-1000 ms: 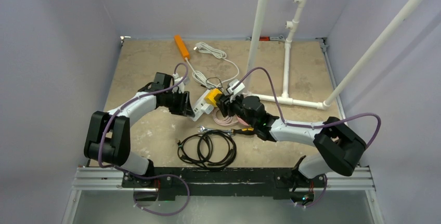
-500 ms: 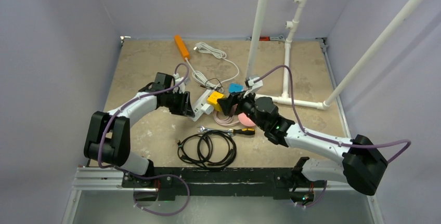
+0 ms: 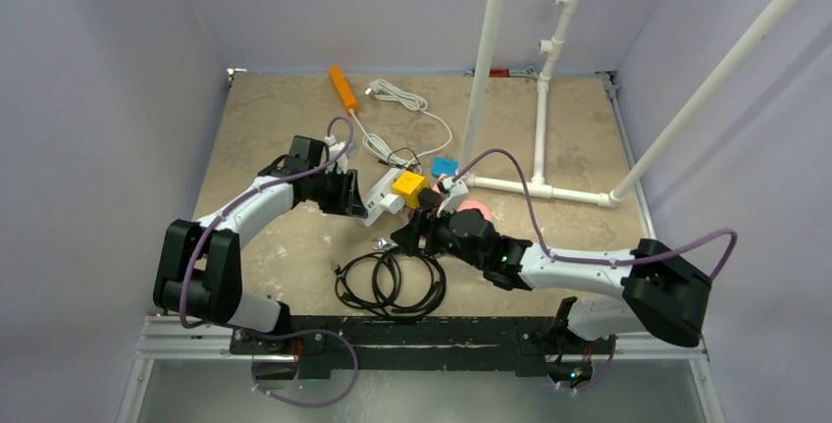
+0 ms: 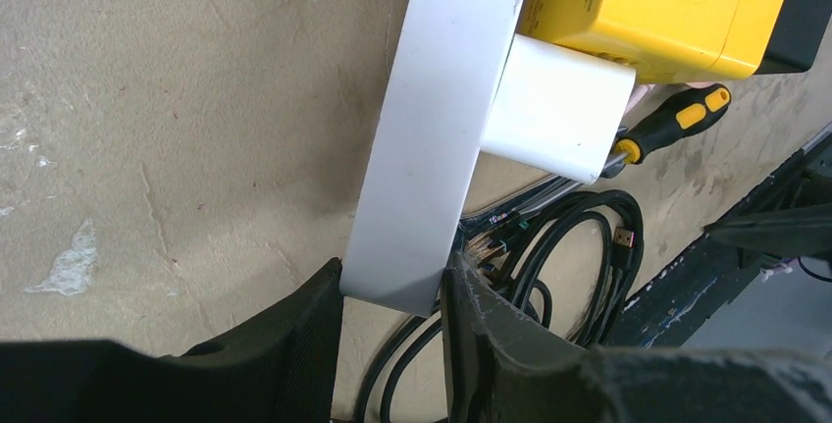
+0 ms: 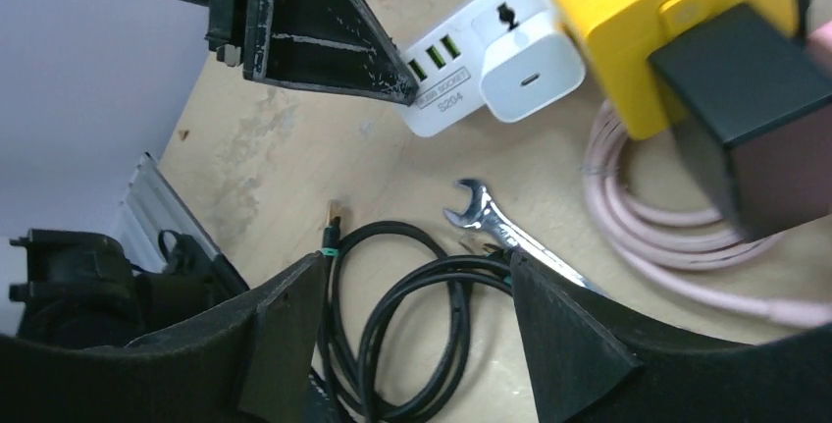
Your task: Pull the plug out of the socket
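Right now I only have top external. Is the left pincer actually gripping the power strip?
Observer: Yes. The left wrist view shows the left pincer clamped on the end of the white power strip.
Operator: Right pincer holding anything?
Observer: No. The right wrist view shows the right pincer open and empty above the black cable.
Operator: Plug out yet?
Observer: No. The black plug sits in the yellow adapter, which is on the strip.

On the white power strip we read "S204" beneath a smaller, unclear line; the fine print on the yellow adapter cube we cannot make out.
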